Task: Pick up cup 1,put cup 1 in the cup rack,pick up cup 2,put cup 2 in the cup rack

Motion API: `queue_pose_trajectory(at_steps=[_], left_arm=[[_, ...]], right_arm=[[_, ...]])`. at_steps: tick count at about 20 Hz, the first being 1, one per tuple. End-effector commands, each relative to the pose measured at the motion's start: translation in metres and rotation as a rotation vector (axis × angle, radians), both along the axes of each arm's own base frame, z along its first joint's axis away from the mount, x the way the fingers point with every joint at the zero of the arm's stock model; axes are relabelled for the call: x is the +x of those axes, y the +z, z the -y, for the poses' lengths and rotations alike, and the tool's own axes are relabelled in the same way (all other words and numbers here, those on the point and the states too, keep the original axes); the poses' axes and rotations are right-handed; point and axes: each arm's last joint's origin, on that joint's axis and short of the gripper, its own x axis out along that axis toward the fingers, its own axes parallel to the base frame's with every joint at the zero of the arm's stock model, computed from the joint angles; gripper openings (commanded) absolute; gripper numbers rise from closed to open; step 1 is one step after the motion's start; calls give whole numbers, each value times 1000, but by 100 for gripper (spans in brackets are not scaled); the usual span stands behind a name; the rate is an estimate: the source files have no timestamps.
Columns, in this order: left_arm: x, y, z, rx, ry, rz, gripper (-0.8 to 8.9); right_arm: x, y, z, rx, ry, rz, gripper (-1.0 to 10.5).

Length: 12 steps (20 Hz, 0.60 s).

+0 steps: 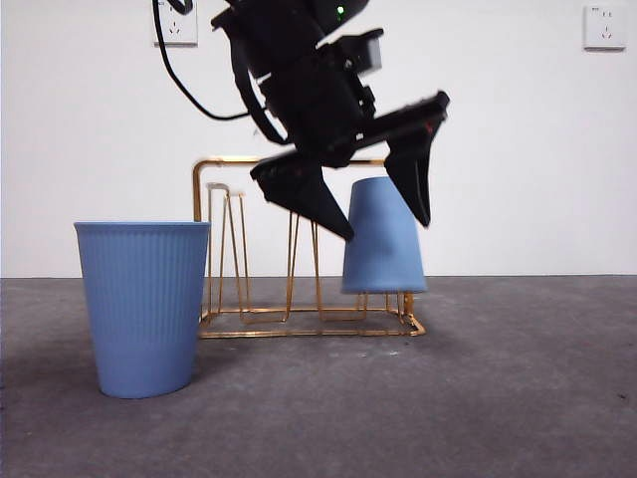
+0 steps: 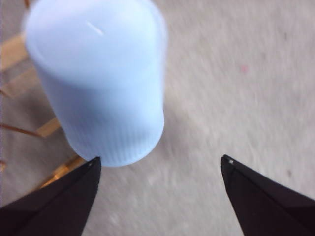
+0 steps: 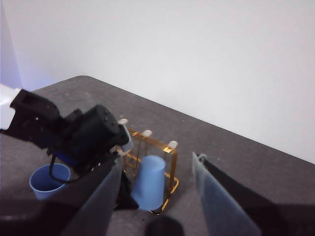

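Observation:
A blue cup (image 1: 384, 254) stands upside down on a prong at the right end of the gold wire cup rack (image 1: 299, 332). My left gripper (image 1: 386, 229) hangs open and empty just in front of that cup, near its top. In the left wrist view the inverted cup (image 2: 98, 83) lies beyond the open jaws of the left gripper (image 2: 161, 158), not between them, with the rack (image 2: 49, 127) under it. A second blue cup (image 1: 142, 304) stands upright on the table, left of the rack. My right gripper (image 3: 157, 157) is open and empty, held high and away.
The right wrist view shows the rack (image 3: 157, 142), the inverted cup (image 3: 149, 182), the upright cup (image 3: 48, 179) and the left arm (image 3: 83, 135) over the rack's left part. The grey table (image 1: 518, 378) stands against a white wall with sockets (image 1: 605, 26).

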Motion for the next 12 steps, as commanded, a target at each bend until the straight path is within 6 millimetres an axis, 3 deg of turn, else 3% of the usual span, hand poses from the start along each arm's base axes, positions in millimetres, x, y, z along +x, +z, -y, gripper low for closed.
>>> queue_pose_trajectory(at_steps=[1,5,12], left_arm=[[6,7,0,-7,9,2,409],[7,18,-4,28,19,-35,409],[0,19,-5,-10,-61,-145,409]], right_arm=[[1,-1,-1,-5,1,0,251],[1,-1,-1,-8,1,-3,251],[1,-1,-1,-6,1,-4,251]])
